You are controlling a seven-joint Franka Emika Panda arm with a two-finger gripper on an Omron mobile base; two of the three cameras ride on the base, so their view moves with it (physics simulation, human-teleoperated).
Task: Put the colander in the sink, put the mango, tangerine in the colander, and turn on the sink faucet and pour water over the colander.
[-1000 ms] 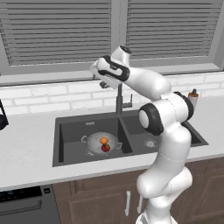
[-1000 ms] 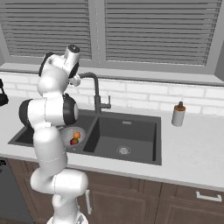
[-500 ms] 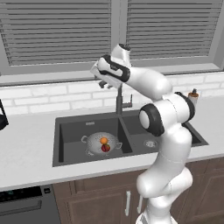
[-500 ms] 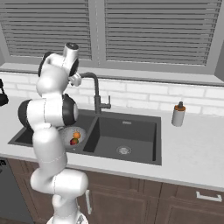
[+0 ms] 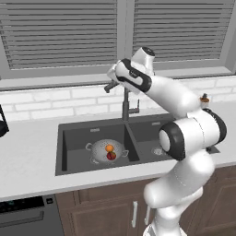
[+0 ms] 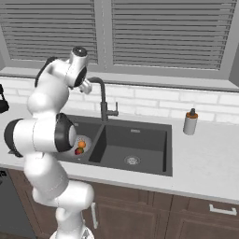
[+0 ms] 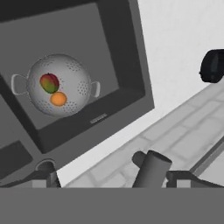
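The silvery colander (image 5: 100, 152) stands in the left basin of the dark sink (image 5: 73, 154). In it lie the orange tangerine (image 5: 109, 148) and the dark red mango (image 5: 111, 156). My gripper (image 5: 111, 86) hovers open high above the sink, right at the curved top of the faucet (image 5: 125, 106). From the right, the gripper (image 6: 86, 87) sits at the left end of the faucet (image 6: 103, 100) arch. Looking down, the colander (image 7: 70, 65) holds the mango (image 7: 49, 82) and tangerine (image 7: 58, 99). A grey faucet (image 7: 151, 168) part rises between my fingertips (image 7: 51, 172).
A soap dispenser bottle (image 6: 189, 122) stands on the counter right of the sink (image 6: 140, 140). A dark object (image 7: 213, 65) sits on the counter left of the sink. A white brick backsplash and a blinded window run behind.
The hand has moved to the right near the faucet's top. Its jaws stay open, and the colander and fruits have not moved.
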